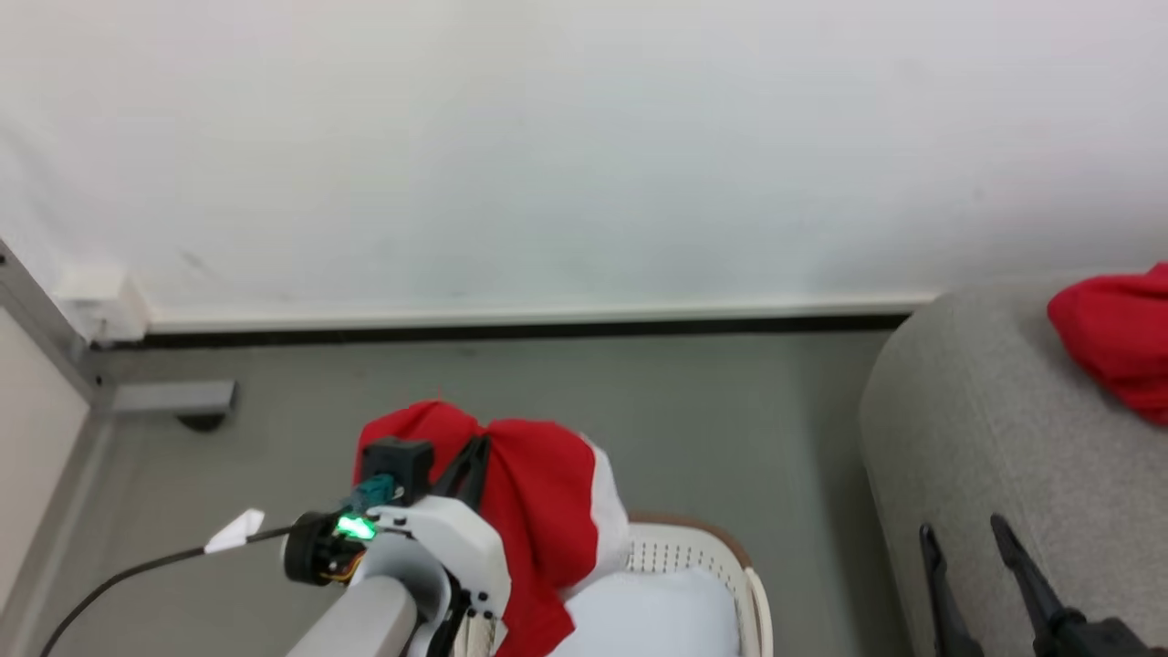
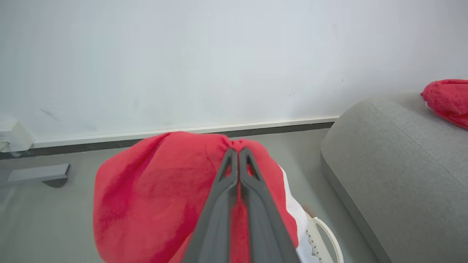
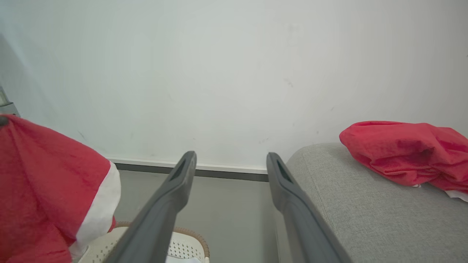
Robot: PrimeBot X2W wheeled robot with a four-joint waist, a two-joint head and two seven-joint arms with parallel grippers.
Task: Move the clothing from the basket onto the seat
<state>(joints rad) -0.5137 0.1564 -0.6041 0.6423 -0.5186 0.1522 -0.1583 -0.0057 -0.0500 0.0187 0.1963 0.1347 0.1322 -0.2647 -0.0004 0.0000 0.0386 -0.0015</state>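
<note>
- Clothing [image 1: 538, 493], red with white trim: pinched between the closed fingers of my left gripper [image 2: 237, 150], hanging above the basket [image 1: 721, 546].
- My right gripper [image 3: 231, 157]: fingers wide apart, holding nothing.
- Seat [image 1: 985, 438]: one red garment [image 1: 1118, 333] already lies there; the held piece is yet to cross.

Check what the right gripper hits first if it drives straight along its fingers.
Likely the wall: the open right gripper points at it across the floor. The seat sits close beside one finger and might be grazed; depth is unclear.
</note>
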